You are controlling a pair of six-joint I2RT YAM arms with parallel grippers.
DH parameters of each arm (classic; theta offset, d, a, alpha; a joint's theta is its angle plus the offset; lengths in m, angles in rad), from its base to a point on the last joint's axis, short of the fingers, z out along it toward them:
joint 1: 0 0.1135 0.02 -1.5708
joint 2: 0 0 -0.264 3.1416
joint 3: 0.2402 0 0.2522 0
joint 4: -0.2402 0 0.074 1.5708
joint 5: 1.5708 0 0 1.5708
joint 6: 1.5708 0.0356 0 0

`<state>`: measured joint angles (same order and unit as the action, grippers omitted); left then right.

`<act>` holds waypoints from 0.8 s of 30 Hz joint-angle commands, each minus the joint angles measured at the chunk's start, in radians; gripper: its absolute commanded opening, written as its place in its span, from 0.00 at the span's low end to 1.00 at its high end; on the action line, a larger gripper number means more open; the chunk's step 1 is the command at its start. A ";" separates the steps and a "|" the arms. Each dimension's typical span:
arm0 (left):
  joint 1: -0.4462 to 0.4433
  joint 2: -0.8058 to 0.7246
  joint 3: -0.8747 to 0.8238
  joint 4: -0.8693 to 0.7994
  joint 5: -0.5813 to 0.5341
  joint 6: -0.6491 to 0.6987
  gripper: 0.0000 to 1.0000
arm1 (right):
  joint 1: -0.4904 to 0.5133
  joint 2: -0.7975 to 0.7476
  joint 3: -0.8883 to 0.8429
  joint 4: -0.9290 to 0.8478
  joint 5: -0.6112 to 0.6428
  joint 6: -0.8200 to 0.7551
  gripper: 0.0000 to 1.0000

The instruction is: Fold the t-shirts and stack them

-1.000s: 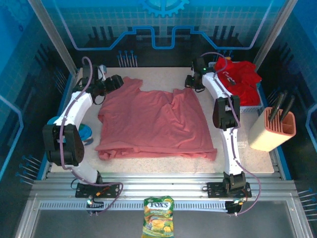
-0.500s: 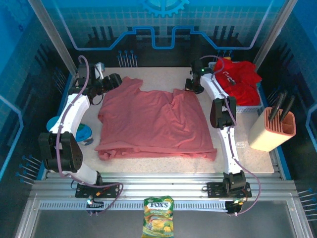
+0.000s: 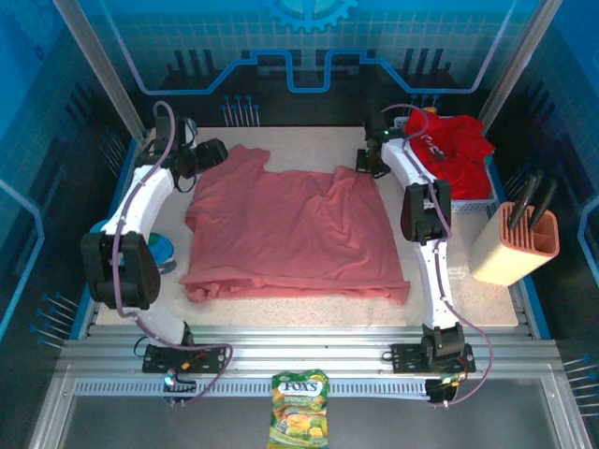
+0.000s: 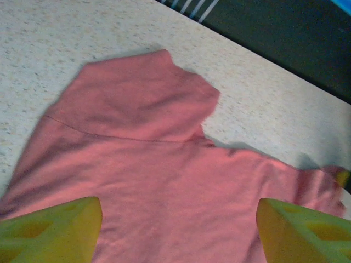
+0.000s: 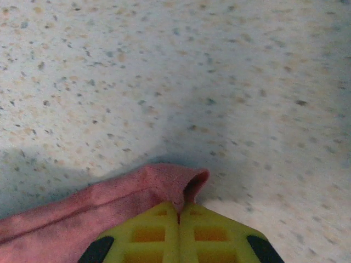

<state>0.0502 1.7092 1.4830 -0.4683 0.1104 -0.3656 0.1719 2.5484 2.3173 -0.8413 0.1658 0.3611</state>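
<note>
A salmon-pink t-shirt (image 3: 290, 234) lies spread on the speckled table, a little rumpled. My left gripper (image 3: 223, 152) hovers open over its far left sleeve (image 4: 137, 104), its yellow fingers (image 4: 55, 230) wide apart above the cloth, left gripper (image 4: 178, 211). My right gripper (image 3: 360, 166) sits at the shirt's far right corner. In the right wrist view the right gripper (image 5: 180, 207) is shut, with a fold of the pink hem (image 5: 164, 181) pinched between the yellow pads. Bright red t-shirts (image 3: 451, 150) are heaped in a white basket (image 3: 473, 199) at the far right.
An orange knife block (image 3: 517, 243) stands at the table's right edge. A blue object (image 3: 161, 251) sits by the left arm. A green candy bag (image 3: 299, 412) lies on the rail in front. Bare tabletop (image 3: 309, 150) lies behind the shirt.
My right gripper has closed onto the shirt's far right corner. The left gripper has stayed open near the left sleeve, with only a slight shift of the arm.
</note>
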 commanded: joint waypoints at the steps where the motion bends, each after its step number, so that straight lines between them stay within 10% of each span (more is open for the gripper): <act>1: -0.004 0.092 0.122 -0.123 -0.086 0.016 0.75 | -0.029 -0.083 -0.021 0.010 0.062 0.015 0.00; 24: 0.011 0.724 0.876 -0.453 -0.141 0.106 0.71 | -0.038 -0.204 -0.247 0.127 -0.081 0.012 0.00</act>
<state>0.0513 2.3791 2.2799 -0.8204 0.0105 -0.2913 0.1345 2.3711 2.0975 -0.7284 0.1303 0.3759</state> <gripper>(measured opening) 0.706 0.061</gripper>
